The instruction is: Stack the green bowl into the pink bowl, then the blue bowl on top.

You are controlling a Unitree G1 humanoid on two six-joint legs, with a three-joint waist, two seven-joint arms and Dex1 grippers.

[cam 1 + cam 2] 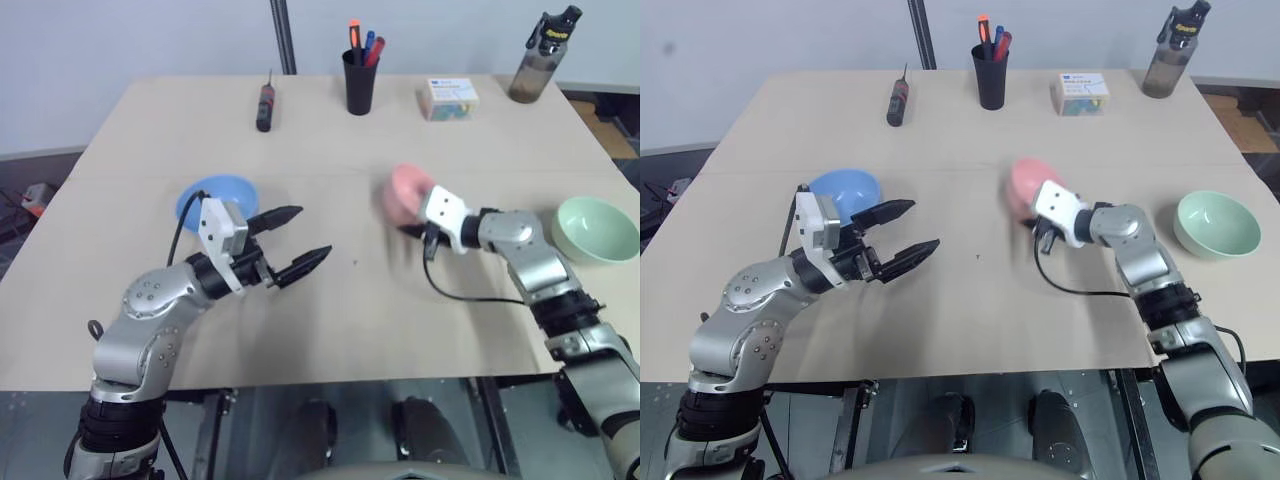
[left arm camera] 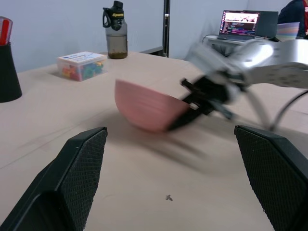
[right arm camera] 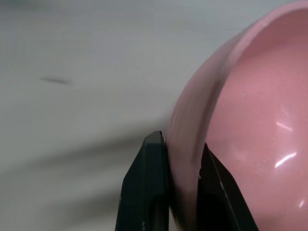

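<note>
My right gripper [image 3: 182,144] is shut on the rim of the pink bowl [image 1: 405,193], one finger inside and one outside; the bowl is tipped on its side just above the table's middle. In the left wrist view the pink bowl [image 2: 147,107] hangs tilted from that gripper. The green bowl [image 1: 596,229] stands upright near the table's right edge. The blue bowl [image 1: 216,199] sits at the left, just behind my left gripper [image 1: 290,242], which is open and empty, pointing toward the middle.
Along the table's far edge stand a screwdriver [image 1: 266,104], a black pen cup [image 1: 361,80], a small box [image 1: 448,98] and a dark bottle [image 1: 541,57]. A cable [image 1: 455,290] trails from the right wrist over the table.
</note>
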